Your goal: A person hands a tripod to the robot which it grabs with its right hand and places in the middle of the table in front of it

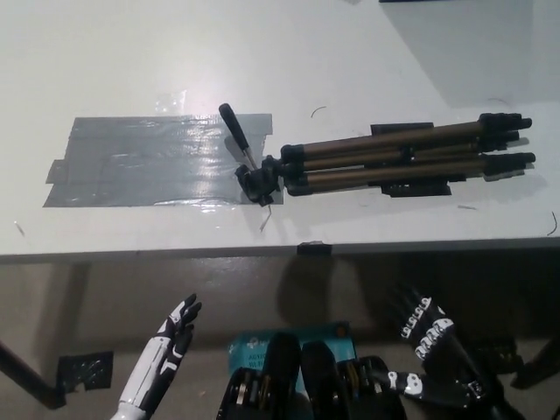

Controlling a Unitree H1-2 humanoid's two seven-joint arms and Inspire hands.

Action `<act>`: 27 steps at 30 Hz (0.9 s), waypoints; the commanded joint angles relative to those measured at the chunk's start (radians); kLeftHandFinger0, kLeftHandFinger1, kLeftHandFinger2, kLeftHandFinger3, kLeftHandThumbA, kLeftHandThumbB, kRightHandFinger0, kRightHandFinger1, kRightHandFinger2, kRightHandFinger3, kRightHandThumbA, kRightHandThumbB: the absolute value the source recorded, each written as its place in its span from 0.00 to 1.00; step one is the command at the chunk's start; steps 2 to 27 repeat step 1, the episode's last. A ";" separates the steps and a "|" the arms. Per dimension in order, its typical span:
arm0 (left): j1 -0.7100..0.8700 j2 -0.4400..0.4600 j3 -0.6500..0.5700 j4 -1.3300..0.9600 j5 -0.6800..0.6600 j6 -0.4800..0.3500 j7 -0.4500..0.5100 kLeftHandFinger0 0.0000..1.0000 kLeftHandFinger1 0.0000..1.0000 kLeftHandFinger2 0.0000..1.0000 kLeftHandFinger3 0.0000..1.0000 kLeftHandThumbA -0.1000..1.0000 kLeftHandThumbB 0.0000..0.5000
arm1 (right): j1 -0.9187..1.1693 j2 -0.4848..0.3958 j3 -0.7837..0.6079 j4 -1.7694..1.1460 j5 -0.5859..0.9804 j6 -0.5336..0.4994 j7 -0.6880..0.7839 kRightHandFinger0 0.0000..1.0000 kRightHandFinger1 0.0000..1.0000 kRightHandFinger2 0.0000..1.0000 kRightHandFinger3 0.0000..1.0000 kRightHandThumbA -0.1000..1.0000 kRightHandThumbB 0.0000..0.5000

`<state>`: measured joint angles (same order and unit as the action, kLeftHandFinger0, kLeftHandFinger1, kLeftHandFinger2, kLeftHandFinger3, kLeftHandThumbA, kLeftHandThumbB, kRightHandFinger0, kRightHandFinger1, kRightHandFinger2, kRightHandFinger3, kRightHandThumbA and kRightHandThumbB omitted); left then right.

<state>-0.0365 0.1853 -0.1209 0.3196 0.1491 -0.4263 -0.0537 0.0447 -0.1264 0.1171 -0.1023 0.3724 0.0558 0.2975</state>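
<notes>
The tripod lies folded on its side on the white table, its bronze legs pointing toward picture right and its black head toward the middle. The head rests at the right edge of a patch of grey tape stuck flat on the tabletop, and a black handle sticks up and away from the head, over the tape. The black feet at the far end of the legs sit near the table's right side. Nothing touches the tripod — it rests on the table alone.

The black right hand is low in the picture, below the table's front edge and well apart from the tripod. Its fingers are spread apart and hold nothing. The white left hand rests at the lower left, also below the table edge, with its dark fingers loosely apart and empty.

On the floor under the table, a blue card shows between the two hands, and a small piece of grey tape lies near the left hand. A black tab sits on the table's front edge.
</notes>
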 commanded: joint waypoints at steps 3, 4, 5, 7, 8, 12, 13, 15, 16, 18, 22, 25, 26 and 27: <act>0.029 0.009 -0.007 -0.031 -0.016 -0.044 0.025 1.00 1.00 1.00 1.00 1.00 0.64 | 0.015 -0.003 -0.002 -0.017 0.011 0.016 0.021 1.00 1.00 1.00 1.00 1.00 0.34; 0.029 0.009 -0.007 -0.031 -0.016 -0.044 0.025 1.00 1.00 1.00 1.00 1.00 0.64 | 0.015 -0.003 -0.002 -0.017 0.011 0.016 0.021 1.00 1.00 1.00 1.00 1.00 0.34; 0.029 0.009 -0.007 -0.031 -0.016 -0.044 0.025 1.00 1.00 1.00 1.00 1.00 0.64 | 0.015 -0.003 -0.002 -0.017 0.011 0.016 0.021 1.00 1.00 1.00 1.00 1.00 0.34; 0.029 0.009 -0.007 -0.031 -0.016 -0.044 0.025 1.00 1.00 1.00 1.00 1.00 0.64 | 0.015 -0.003 -0.002 -0.017 0.011 0.016 0.021 1.00 1.00 1.00 1.00 1.00 0.34; 0.029 0.009 -0.007 -0.031 -0.016 -0.044 0.025 1.00 1.00 1.00 1.00 1.00 0.64 | 0.015 -0.003 -0.002 -0.017 0.011 0.016 0.021 1.00 1.00 1.00 1.00 1.00 0.34; 0.029 0.009 -0.007 -0.031 -0.016 -0.044 0.025 1.00 1.00 1.00 1.00 1.00 0.64 | 0.015 -0.003 -0.002 -0.017 0.011 0.016 0.021 1.00 1.00 1.00 1.00 1.00 0.34; 0.029 0.009 -0.007 -0.031 -0.016 -0.044 0.025 1.00 1.00 1.00 1.00 1.00 0.64 | 0.015 -0.003 -0.002 -0.017 0.011 0.016 0.021 1.00 1.00 1.00 1.00 1.00 0.34; 0.029 0.009 -0.007 -0.031 -0.016 -0.044 0.025 1.00 1.00 1.00 1.00 1.00 0.64 | 0.015 -0.003 -0.002 -0.017 0.011 0.016 0.021 1.00 1.00 1.00 1.00 1.00 0.34; 0.029 0.009 -0.007 -0.031 -0.016 -0.044 0.025 1.00 1.00 1.00 1.00 1.00 0.64 | 0.015 -0.003 -0.002 -0.017 0.011 0.016 0.021 1.00 1.00 1.00 1.00 1.00 0.34; 0.029 0.009 -0.007 -0.031 -0.016 -0.044 0.025 1.00 1.00 1.00 1.00 1.00 0.64 | 0.015 -0.003 -0.002 -0.017 0.011 0.016 0.021 1.00 1.00 1.00 1.00 1.00 0.34; 0.029 0.009 -0.007 -0.031 -0.016 -0.044 0.025 1.00 1.00 1.00 1.00 1.00 0.64 | 0.015 -0.003 -0.002 -0.017 0.011 0.016 0.021 1.00 1.00 1.00 1.00 1.00 0.34; 0.029 0.009 -0.007 -0.031 -0.016 -0.044 0.025 1.00 1.00 1.00 1.00 1.00 0.64 | 0.015 -0.003 -0.002 -0.017 0.011 0.016 0.021 1.00 1.00 1.00 1.00 1.00 0.34; 0.029 0.009 -0.007 -0.031 -0.016 -0.044 0.025 1.00 1.00 1.00 1.00 1.00 0.64 | 0.015 -0.003 -0.002 -0.017 0.011 0.016 0.021 1.00 1.00 1.00 1.00 1.00 0.34; 0.029 0.009 -0.007 -0.031 -0.016 -0.044 0.025 1.00 1.00 1.00 1.00 1.00 0.64 | 0.015 -0.003 -0.002 -0.017 0.011 0.016 0.021 1.00 1.00 1.00 1.00 1.00 0.34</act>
